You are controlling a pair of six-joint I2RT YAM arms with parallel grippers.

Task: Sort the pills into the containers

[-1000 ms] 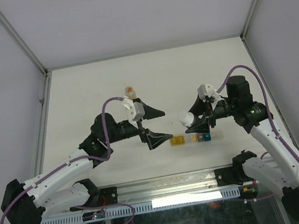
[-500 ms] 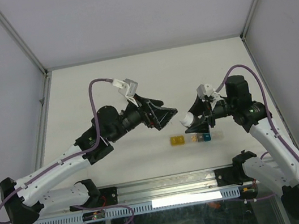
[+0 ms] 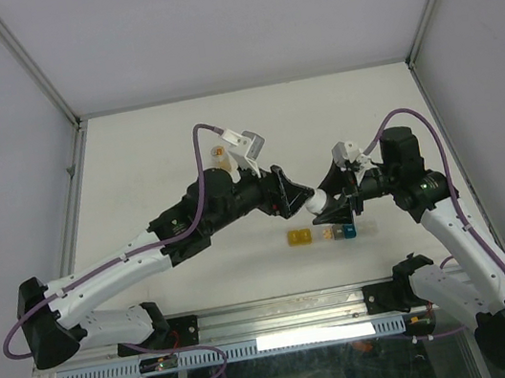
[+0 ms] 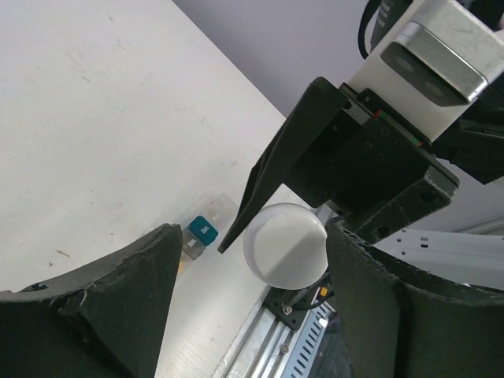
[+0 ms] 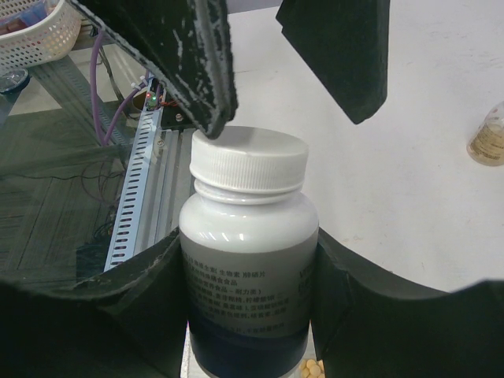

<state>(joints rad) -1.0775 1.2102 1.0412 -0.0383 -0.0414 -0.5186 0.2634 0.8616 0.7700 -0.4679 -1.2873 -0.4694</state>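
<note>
My right gripper (image 3: 332, 203) is shut on a white pill bottle (image 5: 248, 268) and holds it tilted above the table, its white cap (image 3: 315, 203) pointing left. My left gripper (image 3: 294, 192) is open, with its fingers on either side of that cap (image 4: 285, 244); a gap shows on one side. Below the bottle, the containers (image 3: 321, 235) lie on the table as a short strip, yellow at the left and teal at the right. In the left wrist view the containers (image 4: 203, 232) show past the cap. A few small yellow pills (image 5: 313, 368) show under the bottle.
A small round amber bottle (image 3: 219, 156) stands on the table behind the left arm; it is also at the right edge of the right wrist view as the amber bottle (image 5: 488, 142). A metal rail (image 3: 283, 315) runs along the near table edge. A white basket (image 5: 31, 31) sits off the table.
My left arm has swung right and away from the containers, up to the bottle's cap, and its jaws have narrowed. The right arm and bottle have not moved.
</note>
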